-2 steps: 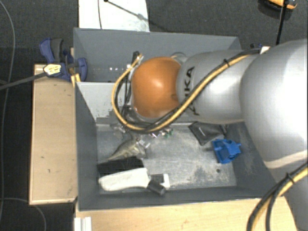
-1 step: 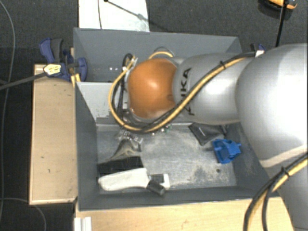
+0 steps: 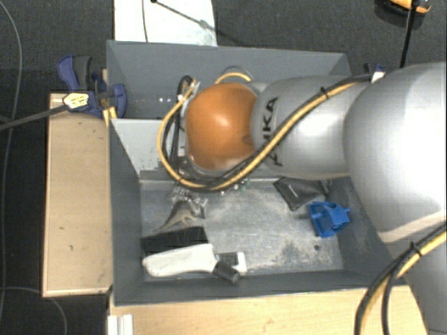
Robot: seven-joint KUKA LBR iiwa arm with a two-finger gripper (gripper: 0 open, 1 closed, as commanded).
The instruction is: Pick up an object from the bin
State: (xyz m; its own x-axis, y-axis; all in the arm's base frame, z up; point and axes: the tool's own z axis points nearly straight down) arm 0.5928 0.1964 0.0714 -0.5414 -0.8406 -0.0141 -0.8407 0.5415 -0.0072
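Silver arm link [image 3: 398, 152] nearest. Jaws state unreadable; black flat block [image 3: 173, 241] just beside them, white bar [image 3: 180, 260] beyond. Best: centre over block, straddle narrow width.

Bright, even light w/ sheen on arm [image 3: 314, 128]; bin [image 3: 272, 218] floor shadowed.
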